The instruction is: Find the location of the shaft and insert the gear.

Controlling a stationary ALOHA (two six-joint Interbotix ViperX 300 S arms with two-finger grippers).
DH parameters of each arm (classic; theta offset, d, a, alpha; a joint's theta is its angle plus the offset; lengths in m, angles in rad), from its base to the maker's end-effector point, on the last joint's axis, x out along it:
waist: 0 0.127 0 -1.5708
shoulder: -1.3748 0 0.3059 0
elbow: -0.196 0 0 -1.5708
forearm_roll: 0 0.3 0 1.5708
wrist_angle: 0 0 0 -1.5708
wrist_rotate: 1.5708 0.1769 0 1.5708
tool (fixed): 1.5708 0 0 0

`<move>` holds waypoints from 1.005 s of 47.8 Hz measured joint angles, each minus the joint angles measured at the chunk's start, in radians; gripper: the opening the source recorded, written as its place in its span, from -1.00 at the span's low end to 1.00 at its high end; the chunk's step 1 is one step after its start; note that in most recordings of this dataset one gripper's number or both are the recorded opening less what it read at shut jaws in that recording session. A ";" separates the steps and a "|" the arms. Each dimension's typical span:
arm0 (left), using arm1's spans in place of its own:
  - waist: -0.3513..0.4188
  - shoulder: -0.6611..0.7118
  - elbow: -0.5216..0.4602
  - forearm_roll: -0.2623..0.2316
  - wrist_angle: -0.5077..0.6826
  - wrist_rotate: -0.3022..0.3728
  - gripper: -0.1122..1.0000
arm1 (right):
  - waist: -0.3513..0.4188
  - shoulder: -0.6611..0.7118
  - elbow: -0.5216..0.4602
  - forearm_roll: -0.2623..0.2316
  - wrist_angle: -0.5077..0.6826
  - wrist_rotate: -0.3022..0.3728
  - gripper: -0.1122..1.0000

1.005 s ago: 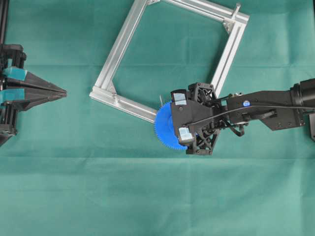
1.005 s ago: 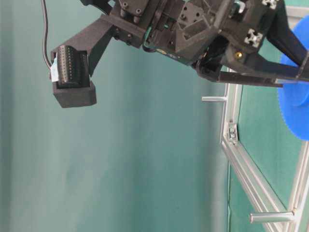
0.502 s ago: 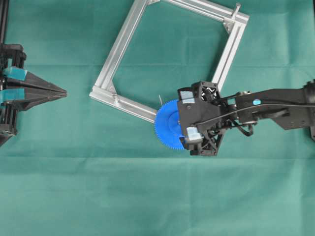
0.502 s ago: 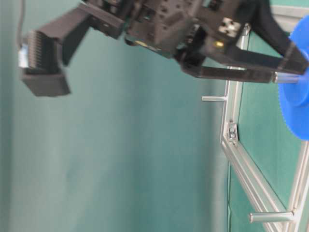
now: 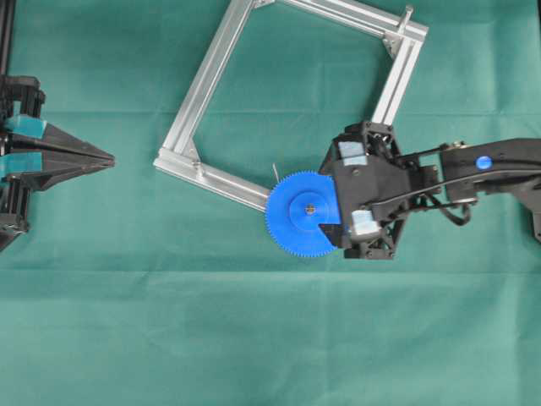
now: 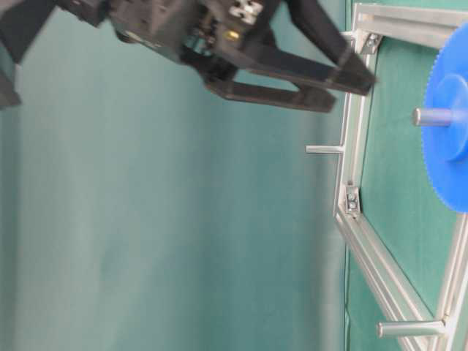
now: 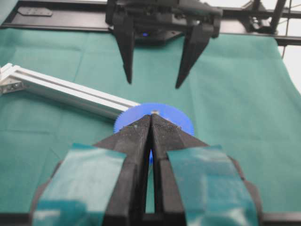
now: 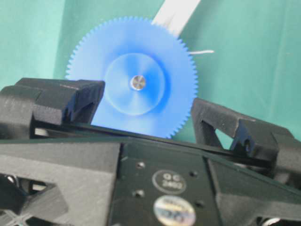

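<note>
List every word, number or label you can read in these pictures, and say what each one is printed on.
"QC" over a number too blurred to be sure of: round stamp on the black body of the right tool.
Round silver sticker below it: print too blurred to read.
Nothing readable on the gear, frame or cloth.

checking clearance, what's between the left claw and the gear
Green cloth and a bar of the metal frame lie between the shut left claw and the gear, as the overhead view shows.
</note>
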 measured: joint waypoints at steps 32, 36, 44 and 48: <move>-0.002 -0.002 0.000 0.000 0.000 -0.002 -0.79 | 0.000 -0.120 0.078 -0.008 -0.015 0.003 0.80; -0.002 -0.002 0.000 0.000 0.000 -0.002 -0.79 | 0.000 -0.156 0.112 -0.009 -0.046 0.003 0.80; 0.000 -0.002 0.000 0.000 0.000 0.000 -0.79 | 0.000 -0.236 0.176 -0.008 -0.091 0.003 0.80; -0.002 -0.002 0.000 0.000 0.000 -0.002 -0.79 | 0.000 -0.278 0.209 -0.008 -0.103 0.003 0.80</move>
